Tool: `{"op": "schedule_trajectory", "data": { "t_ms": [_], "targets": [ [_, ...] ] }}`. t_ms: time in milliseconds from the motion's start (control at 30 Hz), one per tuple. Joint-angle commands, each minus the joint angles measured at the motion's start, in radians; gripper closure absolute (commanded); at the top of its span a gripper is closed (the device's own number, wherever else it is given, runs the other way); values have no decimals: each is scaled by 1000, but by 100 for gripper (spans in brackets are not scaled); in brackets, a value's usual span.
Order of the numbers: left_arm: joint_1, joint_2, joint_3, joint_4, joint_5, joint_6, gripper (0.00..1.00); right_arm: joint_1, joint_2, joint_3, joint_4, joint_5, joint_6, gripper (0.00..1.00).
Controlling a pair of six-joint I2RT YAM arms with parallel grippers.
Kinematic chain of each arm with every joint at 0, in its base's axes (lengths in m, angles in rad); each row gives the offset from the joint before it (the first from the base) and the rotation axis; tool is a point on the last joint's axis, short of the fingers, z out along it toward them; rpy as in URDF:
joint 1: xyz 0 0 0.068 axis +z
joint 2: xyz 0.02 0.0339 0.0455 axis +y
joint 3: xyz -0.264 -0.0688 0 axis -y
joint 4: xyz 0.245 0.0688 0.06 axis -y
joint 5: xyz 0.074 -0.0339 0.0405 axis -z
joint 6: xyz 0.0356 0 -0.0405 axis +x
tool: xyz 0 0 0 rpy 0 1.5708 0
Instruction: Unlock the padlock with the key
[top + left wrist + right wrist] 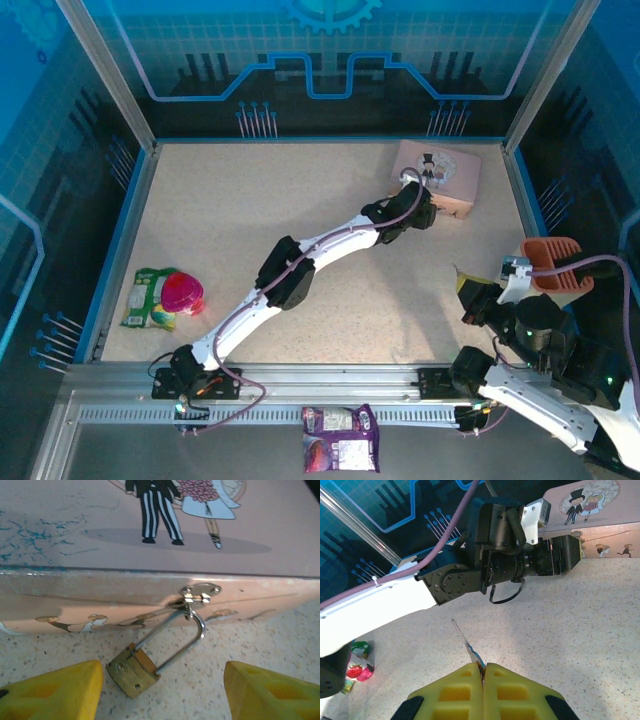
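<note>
Left fingers (55,690), spread astride the brass padlock (132,672) low in frame, should steady its body squarely before the right fingers (512,690), pinching the key (466,642), approach.

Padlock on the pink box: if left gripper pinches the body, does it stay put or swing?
Probably pivots: the padlock hangs by its shackle from the hasp of the pink box, body resting tilted on the table, so a push likely swings it. Its brass body looks rigid and smooth; the open left gripper might slip unless squared.
</note>
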Motion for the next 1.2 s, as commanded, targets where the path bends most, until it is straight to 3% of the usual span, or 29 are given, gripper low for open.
{"op": "schedule_trajectory", "data": {
  "t_ms": [0, 367, 667, 967, 1167],
  "targets": [
    [-14, 45, 69, -79, -80, -53, 34, 5, -31, 2, 32, -3, 9, 100],
    [1, 147, 165, -20, -14, -252, 34, 6, -63, -23, 82, -62, 25, 100],
    [22, 230, 231, 45, 56, -387, 47, 4, -100, -32, 76, -79, 51, 100],
    [25, 221, 229, 0, 45, -386, 67, 4, -118, -32, 67, -74, 63, 100],
    [18, 199, 216, -26, 46, -319, 66, 4, -117, -32, 68, -70, 68, 100]
  ]
}}
